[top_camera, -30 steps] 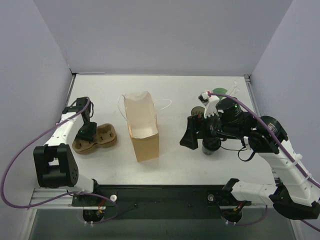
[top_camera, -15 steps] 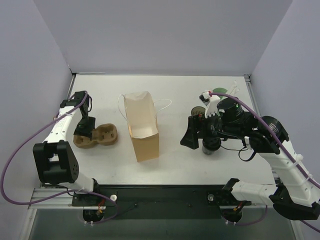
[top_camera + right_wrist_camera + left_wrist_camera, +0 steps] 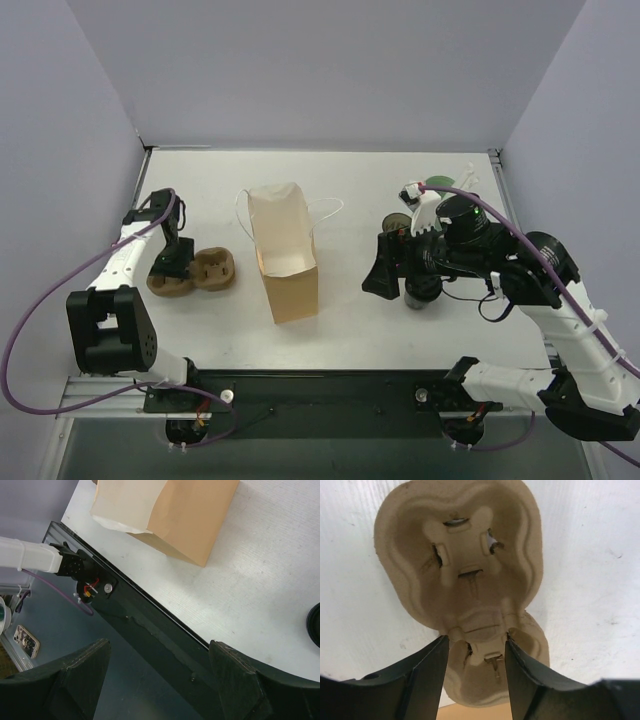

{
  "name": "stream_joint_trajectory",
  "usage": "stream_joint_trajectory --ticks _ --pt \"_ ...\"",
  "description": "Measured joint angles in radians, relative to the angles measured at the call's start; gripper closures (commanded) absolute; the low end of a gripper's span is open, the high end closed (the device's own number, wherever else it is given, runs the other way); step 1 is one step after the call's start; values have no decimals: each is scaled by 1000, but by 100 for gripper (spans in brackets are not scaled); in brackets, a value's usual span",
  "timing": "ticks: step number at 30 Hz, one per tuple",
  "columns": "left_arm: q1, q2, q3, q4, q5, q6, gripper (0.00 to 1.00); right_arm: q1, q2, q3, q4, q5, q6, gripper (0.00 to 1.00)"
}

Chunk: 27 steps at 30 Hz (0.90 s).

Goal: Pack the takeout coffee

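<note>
The takeout coffee [image 3: 395, 222], a small dark cup, stands on the table right of the tan paper bag [image 3: 285, 255]; its black rim shows at the right edge of the right wrist view [image 3: 315, 625]. My right gripper [image 3: 380, 265] hovers just in front of it, pointing left. It is open [image 3: 160, 650] with nothing between its fingers. My left gripper [image 3: 168, 262] hovers above the left end of the brown pulp tray [image 3: 205, 270]. Its jaws [image 3: 476, 642] are open above the tray's near well [image 3: 485, 680].
A second dark cup [image 3: 421, 293] stands under my right arm. A pale green cup with white sticks [image 3: 436, 184] is at the back right. The bag stands upright with its mouth open. The table's front edge and black rail [image 3: 150, 625] lie below my right gripper.
My left gripper has shifted slightly towards the back and its jaws have widened. The pulp tray has turned and slid a little with it. The right arm has barely moved.
</note>
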Motion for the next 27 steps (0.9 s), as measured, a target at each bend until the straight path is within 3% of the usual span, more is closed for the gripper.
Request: stream_joint_trajectory --ticks 6,8,14,22,27 --pt "0 4 -1 53 19 -64 41 -10 7 0 -1 -8 -11 18" --pt "1 9 -2 48 68 -246 42 -16 11 0 -2 -14 -16 18" --pt "1 15 -13 47 125 -440 41 -35 19 0 -6 -29 -26 18" --pt "1 21 -6 15 130 -501 42 -42 31 11 -8 -37 -35 18" --pt "13 58 92 -81 99 -490 42 -42 31 11 -8 -40 -42 18"
